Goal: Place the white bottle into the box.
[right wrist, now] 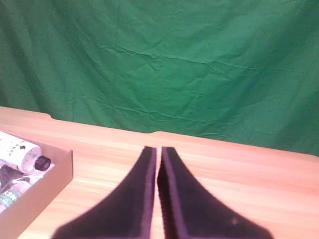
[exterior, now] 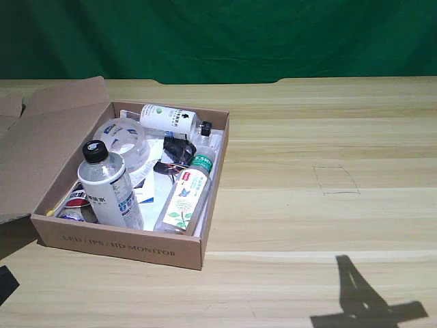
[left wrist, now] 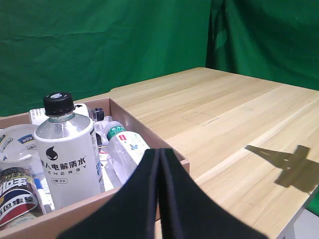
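White bottle (exterior: 109,189) stands upright inside box (exterior: 123,246), near front corner at exterior view's left, black cap up. Clear green-capped bottle (exterior: 187,193) lies beside it; smaller white bottle (exterior: 167,118) lies along far wall. Right gripper (right wrist: 157,164) fingers pressed together, holding nothing, above bare counter (exterior: 328,137), apart from box. Pencilled square (exterior: 336,180) on counter, well right of box in exterior view.
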You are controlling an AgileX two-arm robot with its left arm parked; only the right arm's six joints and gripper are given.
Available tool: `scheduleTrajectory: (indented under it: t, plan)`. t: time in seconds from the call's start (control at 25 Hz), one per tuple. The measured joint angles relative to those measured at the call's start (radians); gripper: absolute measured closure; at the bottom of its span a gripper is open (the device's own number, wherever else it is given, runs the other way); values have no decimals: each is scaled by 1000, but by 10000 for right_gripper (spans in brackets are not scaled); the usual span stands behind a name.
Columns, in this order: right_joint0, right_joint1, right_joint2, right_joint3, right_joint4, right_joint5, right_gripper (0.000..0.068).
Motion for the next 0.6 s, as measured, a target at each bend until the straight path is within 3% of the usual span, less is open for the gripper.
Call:
scheduleTrajectory:
  t: [0.32,0.6]
  plan:
    - [0,-333,198,76,31,-64,680]
    - [0,-398,286,153,99,-90,680]
